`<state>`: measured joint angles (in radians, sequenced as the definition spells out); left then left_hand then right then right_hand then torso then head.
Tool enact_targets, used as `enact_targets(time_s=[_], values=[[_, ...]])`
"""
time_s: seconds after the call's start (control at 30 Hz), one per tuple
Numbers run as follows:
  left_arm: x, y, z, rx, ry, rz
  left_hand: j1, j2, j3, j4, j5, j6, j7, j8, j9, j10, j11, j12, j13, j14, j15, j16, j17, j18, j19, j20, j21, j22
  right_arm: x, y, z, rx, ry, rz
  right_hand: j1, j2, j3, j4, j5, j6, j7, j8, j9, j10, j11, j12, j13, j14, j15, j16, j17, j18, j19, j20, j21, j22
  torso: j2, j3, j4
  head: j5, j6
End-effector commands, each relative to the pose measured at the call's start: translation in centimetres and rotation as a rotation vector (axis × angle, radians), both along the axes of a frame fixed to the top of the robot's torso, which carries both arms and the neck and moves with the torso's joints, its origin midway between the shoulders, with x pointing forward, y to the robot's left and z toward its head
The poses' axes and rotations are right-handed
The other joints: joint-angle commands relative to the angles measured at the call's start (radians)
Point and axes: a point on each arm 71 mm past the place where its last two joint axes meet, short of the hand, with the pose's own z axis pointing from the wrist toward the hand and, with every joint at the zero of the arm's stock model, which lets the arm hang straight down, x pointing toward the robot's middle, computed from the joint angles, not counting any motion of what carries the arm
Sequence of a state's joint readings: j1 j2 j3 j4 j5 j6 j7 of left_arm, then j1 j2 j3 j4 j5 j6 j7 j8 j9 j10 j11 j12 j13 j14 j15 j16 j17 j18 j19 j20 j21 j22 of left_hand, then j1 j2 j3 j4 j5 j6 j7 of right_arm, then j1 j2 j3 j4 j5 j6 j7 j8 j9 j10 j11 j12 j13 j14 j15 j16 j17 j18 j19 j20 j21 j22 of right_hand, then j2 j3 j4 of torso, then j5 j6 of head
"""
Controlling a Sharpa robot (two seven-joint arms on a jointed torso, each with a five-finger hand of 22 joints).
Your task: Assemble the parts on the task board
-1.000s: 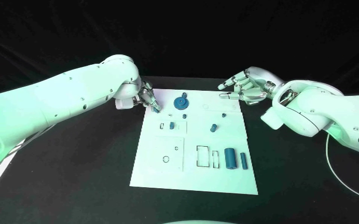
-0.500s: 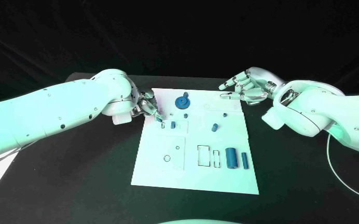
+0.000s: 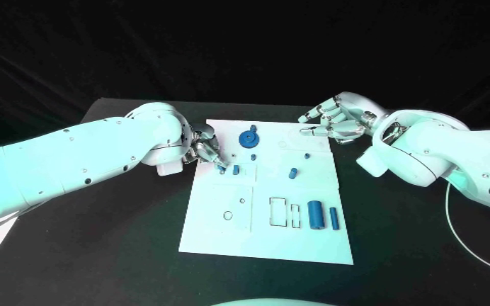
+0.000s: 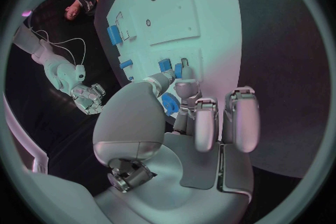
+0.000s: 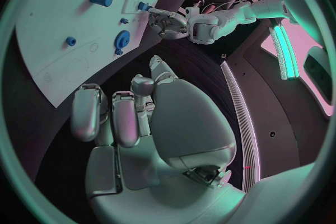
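On the black counter [image 3: 122,249] lies the white board [image 3: 265,228]. Left robot hand [image 3: 204,147] pinches a small blue part [image 3: 221,168] at the board's left edge; right robot hand [image 3: 334,123] hovers empty, fingers apart, beyond the far right corner.

a black table [image 3: 122,249] carries the white task board [image 3: 219,231] lying flat at its middle, long side running away from the robot, with dark tabletop showing on both sides and along the near edge.
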<state>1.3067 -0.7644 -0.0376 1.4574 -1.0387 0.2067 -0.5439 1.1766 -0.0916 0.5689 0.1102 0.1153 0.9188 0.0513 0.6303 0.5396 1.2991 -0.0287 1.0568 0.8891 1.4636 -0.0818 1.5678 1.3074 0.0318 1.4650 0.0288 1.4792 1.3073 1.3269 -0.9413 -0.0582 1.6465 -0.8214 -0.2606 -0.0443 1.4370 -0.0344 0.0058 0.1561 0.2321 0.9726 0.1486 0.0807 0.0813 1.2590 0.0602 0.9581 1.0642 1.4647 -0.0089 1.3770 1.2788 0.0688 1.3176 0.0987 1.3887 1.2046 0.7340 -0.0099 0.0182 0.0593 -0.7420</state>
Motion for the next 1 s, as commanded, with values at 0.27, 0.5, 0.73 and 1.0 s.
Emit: enact_targets(time_s=[0.27,0.5,0.73,1.0], values=[[-0.08,-0.33,-0.38,0.031,0.000,-0.035,0.002,0.005,0.135,-0.129,0.003,0.001,-0.006,0.005,-0.001,0.008,0.000,0.004,0.002,0.107,-0.004,0.003,0.263,-0.007,0.069,-0.009,0.003,0.174,-0.10,0.17,-0.10,-0.002,0.008,0.017,-0.009,0.003,0.002,0.003,0.004,0.005,0.000,-0.003,0.000,-0.006,-0.001,0.000,0.000,0.040,-0.006,-0.004,-0.001,0.015,-0.006,-0.002,-0.005,-0.001,-0.001,-0.0001,-0.0009,0.001,-0.004],[-0.08,-0.15,-0.52,0.047,0.008,-0.035,0.002,0.002,0.138,-0.132,0.003,0.002,-0.006,0.005,-0.002,0.009,-0.001,0.004,0.001,0.107,-0.004,0.003,0.263,-0.007,0.069,-0.009,0.004,0.175,-0.11,0.14,-0.11,-0.002,0.009,0.018,-0.009,0.003,0.002,0.003,0.004,0.005,0.000,-0.003,0.000,-0.006,-0.001,0.000,0.000,0.040,-0.006,-0.004,-0.001,0.015,-0.006,-0.002,-0.005,-0.001,0.000,-0.0003,0.0008,0.001,-0.004],[-0.10,0.00,-0.58,0.065,0.013,-0.036,0.002,-0.002,0.142,-0.136,0.005,0.004,-0.006,0.005,-0.003,0.010,-0.001,0.004,0.001,0.107,-0.005,0.003,0.263,-0.008,0.071,-0.009,0.007,0.178,-0.13,0.15,-0.12,-0.002,0.010,0.019,-0.009,0.003,0.002,0.003,0.004,0.005,0.000,-0.003,0.000,-0.006,-0.001,0.000,0.000,0.040,-0.006,-0.004,-0.001,0.015,-0.006,-0.002,-0.005,-0.001,0.000,-0.0007,-0.0004,0.003,-0.008],[-0.13,0.16,-0.61,0.076,0.016,-0.033,0.001,-0.005,0.145,-0.138,0.009,0.005,-0.007,0.005,-0.004,0.012,-0.002,0.005,0.003,0.107,-0.005,0.003,0.263,-0.008,0.071,-0.009,0.008,0.178,-0.13,0.16,-0.13,-0.002,0.011,0.020,-0.009,0.003,0.002,0.003,0.004,0.005,0.000,-0.003,0.000,-0.006,-0.001,0.000,0.000,0.040,-0.006,-0.004,-0.001,0.015,-0.006,-0.002,-0.005,-0.001,-0.001,-0.0008,0.0010,0.004,-0.007]])
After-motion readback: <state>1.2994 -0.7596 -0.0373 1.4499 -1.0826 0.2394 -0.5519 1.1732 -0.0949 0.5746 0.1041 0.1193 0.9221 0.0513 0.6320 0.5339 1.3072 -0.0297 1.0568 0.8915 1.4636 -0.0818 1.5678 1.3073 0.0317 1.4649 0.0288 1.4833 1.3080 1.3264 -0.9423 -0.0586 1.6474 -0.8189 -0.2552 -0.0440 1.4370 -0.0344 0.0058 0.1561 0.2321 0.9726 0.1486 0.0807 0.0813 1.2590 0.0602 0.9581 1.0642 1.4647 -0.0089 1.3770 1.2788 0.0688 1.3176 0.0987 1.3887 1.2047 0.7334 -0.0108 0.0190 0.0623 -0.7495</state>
